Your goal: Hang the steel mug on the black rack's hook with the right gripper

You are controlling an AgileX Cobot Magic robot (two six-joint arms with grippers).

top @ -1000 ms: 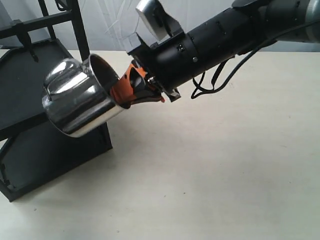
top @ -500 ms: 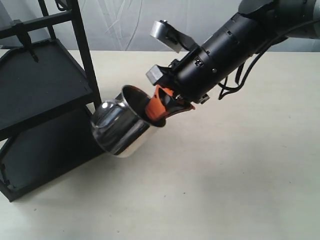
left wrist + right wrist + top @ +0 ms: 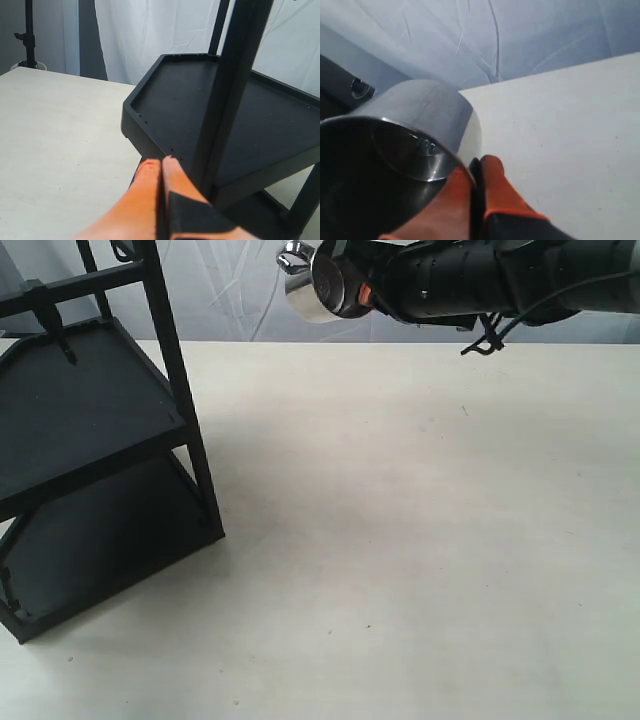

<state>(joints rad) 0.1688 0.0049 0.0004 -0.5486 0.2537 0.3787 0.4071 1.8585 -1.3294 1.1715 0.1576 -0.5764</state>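
The shiny steel mug (image 3: 312,288) hangs high at the back of the exterior view, well right of the black rack (image 3: 176,370). My right gripper (image 3: 360,292) is shut on its rim. In the right wrist view one orange finger is inside the mug (image 3: 422,112) and one outside, the gripper (image 3: 477,167) pinching the wall. The handle shows at the mug's upper left in the exterior view. A thin black hook (image 3: 61,338) hangs from the rack's crossbar (image 3: 75,283) at the far left. My left gripper (image 3: 161,166) is shut and holds nothing, close beside a rack post (image 3: 235,75).
The rack's upper tray (image 3: 80,400) and lower tray (image 3: 90,540) stand on the left of the pale table (image 3: 420,540). White curtains hang behind. A dark stand (image 3: 29,35) is at the back in the left wrist view.
The right arm has swung the mug up and away from the rack, from low beside the rack's post to high at the back. The arm now lies nearly level.
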